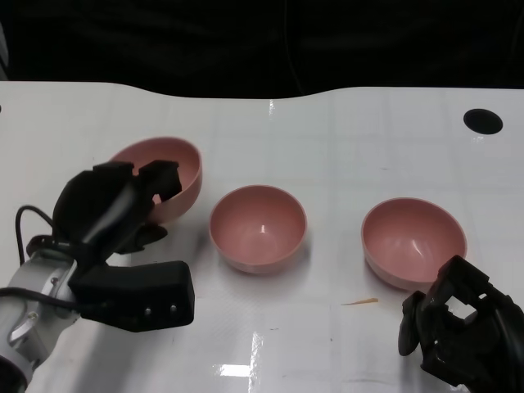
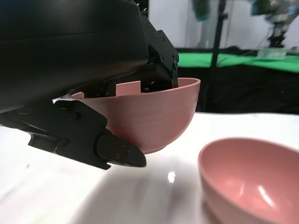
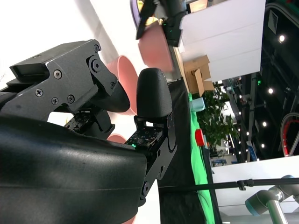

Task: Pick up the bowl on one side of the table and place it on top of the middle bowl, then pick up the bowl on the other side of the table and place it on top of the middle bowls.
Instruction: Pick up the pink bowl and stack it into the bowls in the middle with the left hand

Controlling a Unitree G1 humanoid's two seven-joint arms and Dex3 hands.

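**First bowl lifted, middle bowl next**

My left robot hand [image 1: 123,205] is grasping the left bowl [image 1: 176,176] by its near rim, fingers hooked inside and a finger under the outer wall. The bowl is tilted, its mouth facing up and tipped slightly away from me, and the left wrist view shows its base raised off the counter [image 1: 327,327]. I judge this to be the first step of the task: the side bowl is picked up but not yet carried over.

Just beside it, to my right, the middle bowl [image 1: 258,228] sits upright on the counter with nothing in it. The next move calls for swinging my bowl across, levelling it so its base points down, centring it over the middle bowl's mouth and lowering it before letting go.

My right robot hand [image 1: 463,323] is held raised at the near edge, fingers curled in with nothing in them, just in front of the right bowl [image 1: 413,237], which also holds nothing and stands upright, untouched.

A small thin orange scrap [image 1: 360,302] lies on the counter between the middle and right bowls.
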